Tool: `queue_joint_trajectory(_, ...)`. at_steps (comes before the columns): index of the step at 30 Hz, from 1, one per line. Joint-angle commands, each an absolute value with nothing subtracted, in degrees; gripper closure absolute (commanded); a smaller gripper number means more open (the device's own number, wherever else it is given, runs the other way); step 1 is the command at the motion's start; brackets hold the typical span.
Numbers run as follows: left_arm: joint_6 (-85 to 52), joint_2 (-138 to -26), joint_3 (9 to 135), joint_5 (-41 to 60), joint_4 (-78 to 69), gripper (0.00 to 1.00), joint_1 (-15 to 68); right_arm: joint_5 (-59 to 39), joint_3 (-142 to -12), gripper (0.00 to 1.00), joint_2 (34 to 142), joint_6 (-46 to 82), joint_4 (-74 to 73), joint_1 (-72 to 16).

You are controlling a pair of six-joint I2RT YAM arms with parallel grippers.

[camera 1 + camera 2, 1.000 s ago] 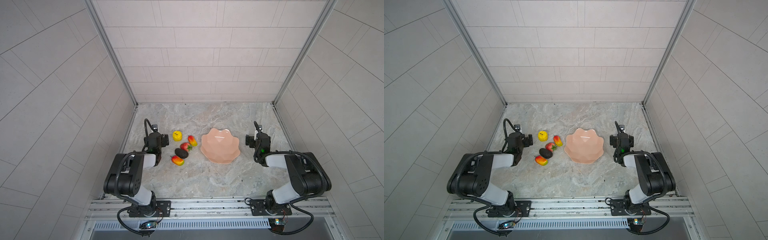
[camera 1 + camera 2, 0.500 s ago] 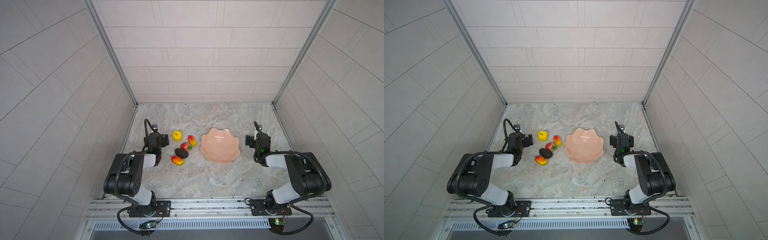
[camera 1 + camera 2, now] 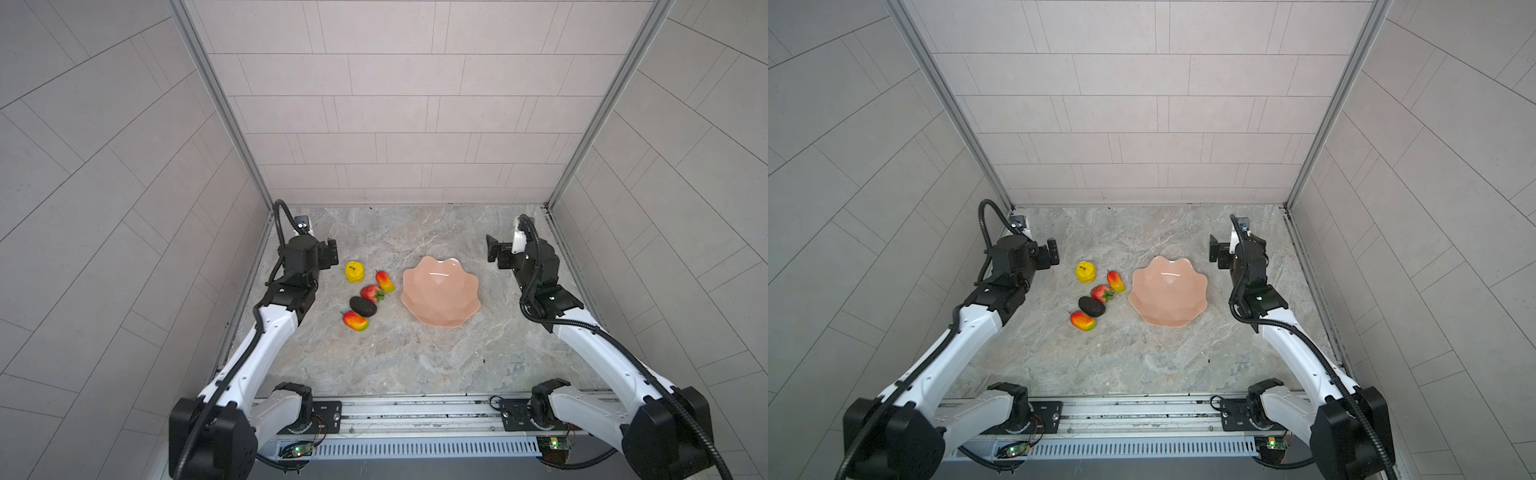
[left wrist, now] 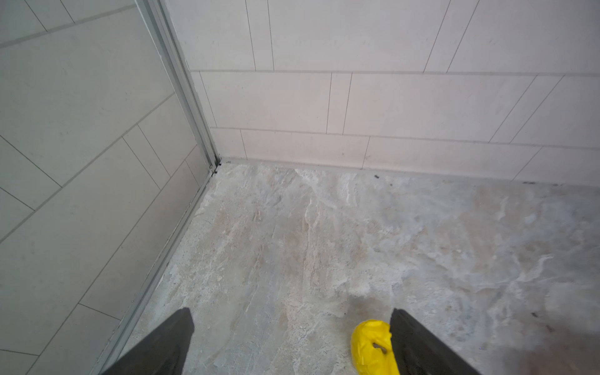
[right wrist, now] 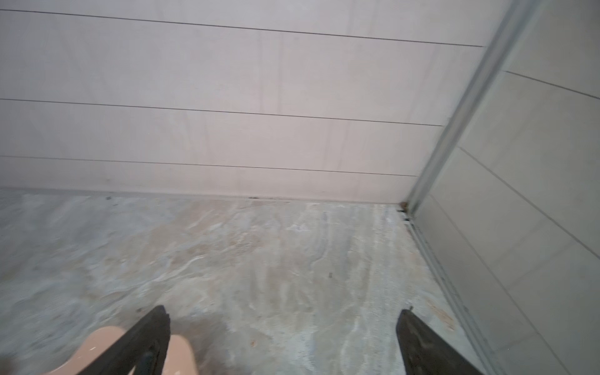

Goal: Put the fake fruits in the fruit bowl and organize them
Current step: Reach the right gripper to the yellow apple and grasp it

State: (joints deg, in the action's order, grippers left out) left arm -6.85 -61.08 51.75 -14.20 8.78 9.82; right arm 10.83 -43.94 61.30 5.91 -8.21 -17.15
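Left pincer (image 3: 331, 256) is open, its jaws wide apart and holding nothing; the left wrist view confirms this (image 4: 290, 313). Right pincer (image 3: 496, 252) is likewise open and empty, its fingers spread in the right wrist view (image 5: 284, 310). All five fake fruits lie on the table (image 3: 395, 365), none in the fruit bowl (image 3: 440, 299). The yellow apple-like fruit (image 3: 354, 272) sits just beside the left pincer, on its inward side; in the left wrist view it shows close against one finger (image 4: 371, 347), contact not resolvable. Farther from the left pincer lie a mango (image 3: 385, 281), the strawberry (image 3: 371, 293), the avocado (image 3: 363, 306) and a second mango (image 3: 355, 321), clustered closely. The bowl stands upright between that cluster and the right pincer, near the right pincer but apart from it; its rim appears beneath one right finger (image 5: 97, 350).
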Motion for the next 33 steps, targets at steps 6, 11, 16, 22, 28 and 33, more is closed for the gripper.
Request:
queue_joint_trajectory(6, -9.72, -57.65, 66.92, -3.35, 50.8, 0.0, 10.15, 5.97, -58.09, 0.01, 74.24, 10.57, 10.15, -35.67)
queue_joint_trajectory(11, -8.86, -55.99, 65.7, -1.95, 54.89, 0.0, 10.06, 7.12, -69.69, 0.0, 89.73, 11.86, 10.1, -44.88)
queue_joint_trajectory(16, -6.65, -52.63, 61.52, -0.97, 52.76, 0.0, 9.95, 7.44, -87.15, 0.0, 106.85, 11.82, 15.22, -49.92)
queue_joint_trajectory(22, -6.5, -50.81, 58.5, -0.13, 49.77, 0.0, 9.93, 6.66, -104.12, 0.0, 121.91, 12.92, 19.58, -52.05)
queue_joint_trajectory(28, -6.68, -50.27, 55.89, -0.04, 46.9, 0.0, 9.86, 8.72, -119.11, 0.0, 134.09, 14.26, 25.17, -52.38)
queue_joint_trajectory(33, -7.15, -50.95, 53.88, 2.67, 45.27, 0.0, 8.63, 10.71, -129.66, 0.04, 141.18, 16.05, 29.86, -51.86)
